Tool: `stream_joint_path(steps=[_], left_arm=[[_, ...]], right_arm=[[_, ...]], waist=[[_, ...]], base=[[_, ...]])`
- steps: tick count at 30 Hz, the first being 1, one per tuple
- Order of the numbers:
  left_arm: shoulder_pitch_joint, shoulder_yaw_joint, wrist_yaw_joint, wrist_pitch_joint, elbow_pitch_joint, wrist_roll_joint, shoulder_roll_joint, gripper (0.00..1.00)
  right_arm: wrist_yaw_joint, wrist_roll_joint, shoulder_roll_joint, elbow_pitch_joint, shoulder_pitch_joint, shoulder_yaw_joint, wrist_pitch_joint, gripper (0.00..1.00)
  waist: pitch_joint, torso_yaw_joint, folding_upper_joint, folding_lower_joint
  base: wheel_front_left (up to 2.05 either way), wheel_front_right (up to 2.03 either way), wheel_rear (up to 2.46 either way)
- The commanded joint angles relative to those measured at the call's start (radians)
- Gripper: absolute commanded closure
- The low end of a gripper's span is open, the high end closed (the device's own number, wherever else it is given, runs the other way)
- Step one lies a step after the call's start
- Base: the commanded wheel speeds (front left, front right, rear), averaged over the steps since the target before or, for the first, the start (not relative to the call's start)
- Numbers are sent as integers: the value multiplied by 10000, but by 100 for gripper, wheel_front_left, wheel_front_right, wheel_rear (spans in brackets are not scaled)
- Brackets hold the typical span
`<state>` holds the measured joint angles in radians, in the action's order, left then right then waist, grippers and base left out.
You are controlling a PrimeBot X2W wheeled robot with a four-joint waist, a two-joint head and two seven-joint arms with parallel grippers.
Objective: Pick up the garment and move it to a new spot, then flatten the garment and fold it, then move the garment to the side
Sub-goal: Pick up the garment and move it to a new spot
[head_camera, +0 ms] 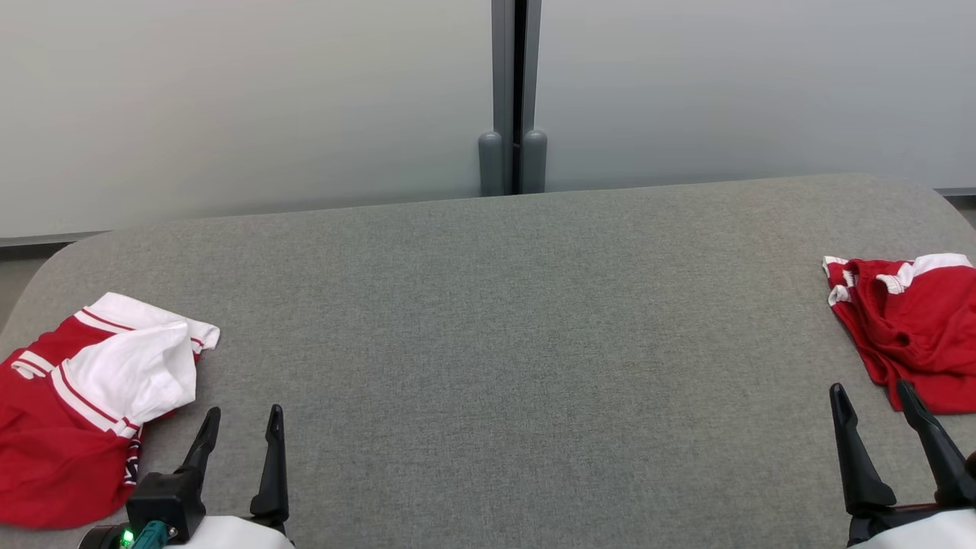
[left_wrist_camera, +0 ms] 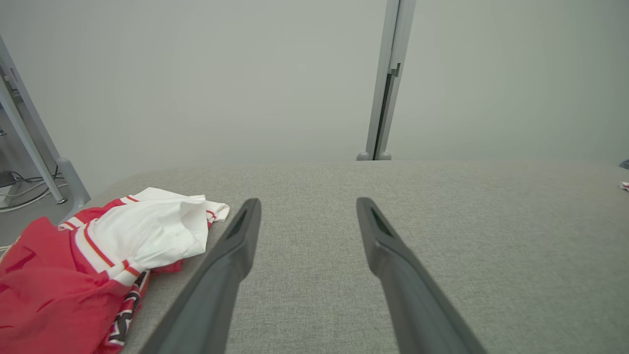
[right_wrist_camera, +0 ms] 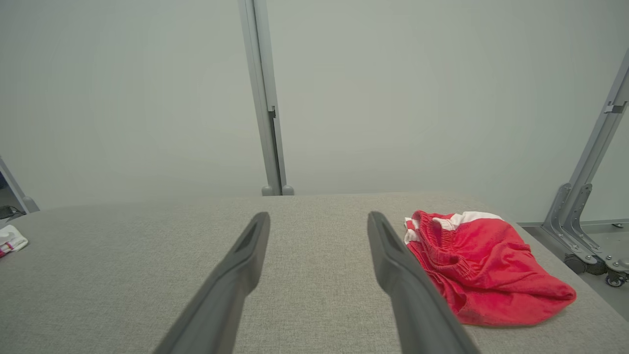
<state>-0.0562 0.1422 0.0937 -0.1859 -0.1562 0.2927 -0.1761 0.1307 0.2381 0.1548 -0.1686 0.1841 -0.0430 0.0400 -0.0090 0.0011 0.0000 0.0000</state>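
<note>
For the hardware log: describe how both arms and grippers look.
Left gripper and right gripper each have two long, dark grey fingers tapering to pointed tips, on a black base. The left forearm and right forearm are smooth white shells. Beside the left base glows a green light next to a teal plug.

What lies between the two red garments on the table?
Nothing: the head view shows bare grey table between the red-and-white garment and the red garment. The left gripper and right gripper stand nearer the robot.
</note>
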Motion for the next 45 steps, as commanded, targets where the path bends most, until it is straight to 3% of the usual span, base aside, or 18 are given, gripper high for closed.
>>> stream_joint_path(steps=[1, 14, 34, 45], left_arm=[[-2, -7, 68, -20, -21, 54, -50, 0], [295, 106, 107, -103, -104, 134, -9, 0], [1781, 207, -126, -632, -373, 196, 213, 0], [1955, 230, -205, -730, -405, 118, 151, 0]], right_arm=[[1, -37, 9, -28, 54, 2, 30, 0], [1, -113, 8, -168, 139, -98, 138, 0], [1, -305, 182, -1179, -176, 136, 554, 0], [1, -302, 195, -1124, -345, 270, 625, 0]], waist=[[-21, -14, 0, 0], [-58, 303, 0, 0], [562, 3807, 0, 0], [635, 4359, 0, 0]], base=[[0, 0, 0], [0, 0, 0], [0, 0, 0], [0, 0, 0]])
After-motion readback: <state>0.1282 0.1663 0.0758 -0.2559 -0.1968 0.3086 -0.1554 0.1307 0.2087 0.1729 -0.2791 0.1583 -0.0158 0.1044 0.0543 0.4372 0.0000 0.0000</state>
